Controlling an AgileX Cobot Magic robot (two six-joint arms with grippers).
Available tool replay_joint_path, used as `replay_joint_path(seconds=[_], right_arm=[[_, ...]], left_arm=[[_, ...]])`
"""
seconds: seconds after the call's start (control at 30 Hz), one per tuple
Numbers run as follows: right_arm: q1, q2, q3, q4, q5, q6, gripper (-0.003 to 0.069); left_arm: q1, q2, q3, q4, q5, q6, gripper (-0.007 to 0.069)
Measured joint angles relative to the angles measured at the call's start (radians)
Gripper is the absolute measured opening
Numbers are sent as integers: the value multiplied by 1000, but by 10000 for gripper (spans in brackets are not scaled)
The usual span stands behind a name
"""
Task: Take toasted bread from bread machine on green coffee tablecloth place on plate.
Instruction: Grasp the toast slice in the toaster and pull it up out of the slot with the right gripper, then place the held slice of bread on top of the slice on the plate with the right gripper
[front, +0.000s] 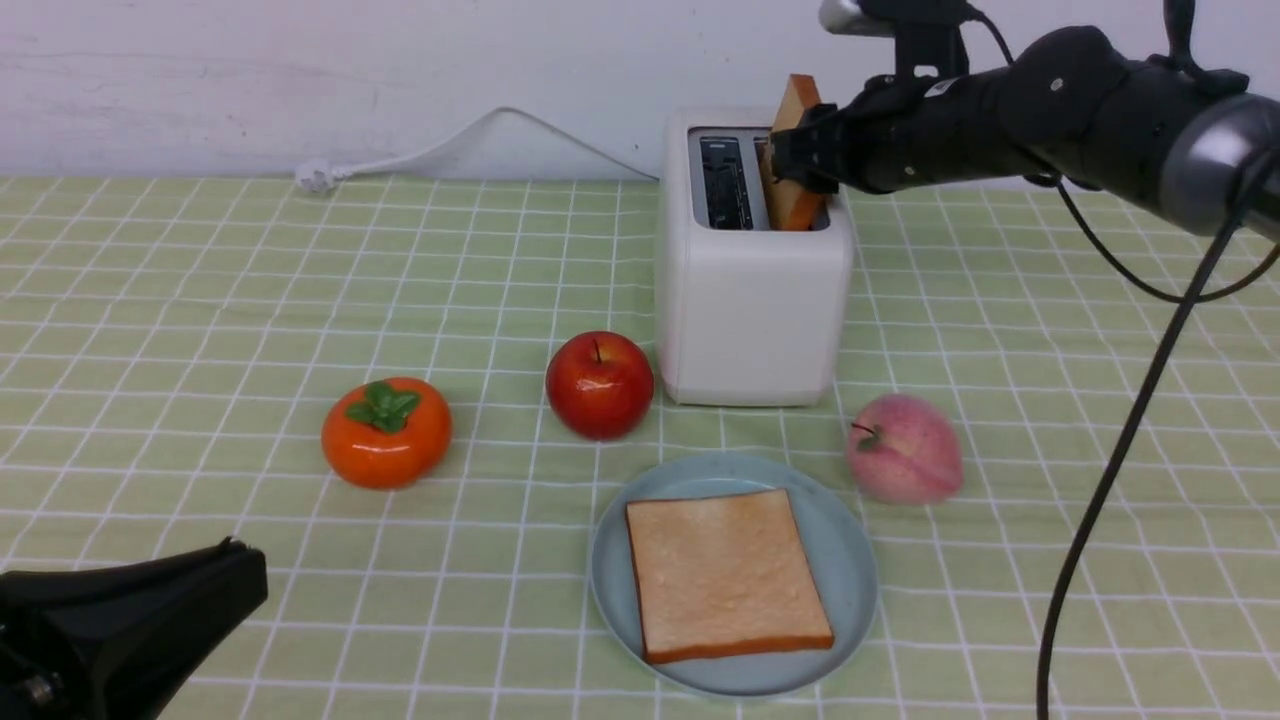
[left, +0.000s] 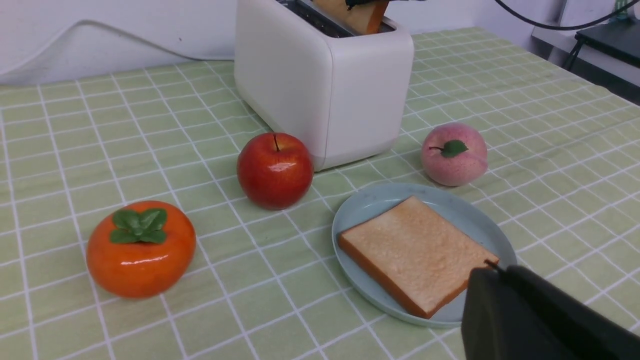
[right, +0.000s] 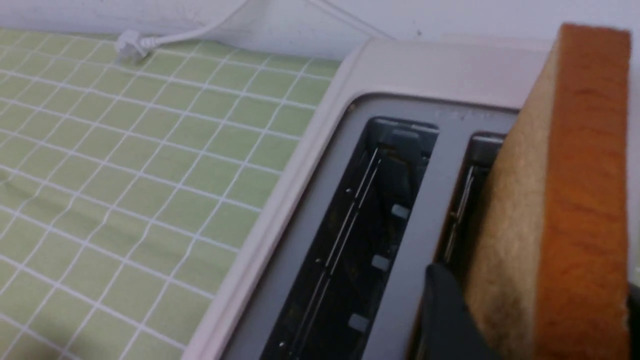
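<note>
The white bread machine (front: 750, 310) stands at the back of the green coffee tablecloth (front: 200, 300). Its left slot is empty. One toasted bread slice (front: 795, 110) stands tilted and partly raised out of the right slot. My right gripper (front: 795, 165) is closing on this slice, one finger by its left face, as the right wrist view (right: 535, 310) shows. A second slice (front: 720, 570) lies flat on the blue-grey plate (front: 850, 540) in front of the bread machine. My left gripper (front: 235, 560) is shut and empty, raised at the front left; in its wrist view its tip (left: 492, 270) sits near the plate.
A red apple (front: 598, 385) sits at the bread machine's front left corner, an orange persimmon (front: 386, 432) further left, and a pink peach (front: 905, 448) right of the plate. The white cord (front: 450, 150) runs along the back wall. A black cable (front: 1120, 450) hangs from my right arm.
</note>
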Motion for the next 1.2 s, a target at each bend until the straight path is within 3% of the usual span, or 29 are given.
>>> replay_joint_path(seconds=[0.13, 0.2, 0.63, 0.9, 1.2], right_arm=[[0, 3, 0, 0, 3, 3, 152], [0, 3, 0, 0, 3, 3, 127], [0, -18, 3, -5, 11, 4, 127], [-1, -189, 4, -24, 69, 4, 126], [-1, -500, 3, -95, 483, 12, 125]], left_arm=[[0, 0, 0, 0, 0, 0, -13], [0, 0, 0, 0, 0, 0, -13], [0, 0, 0, 0, 0, 0, -13], [0, 0, 0, 1, 0, 0, -13], [0, 0, 0, 1, 0, 0, -13]])
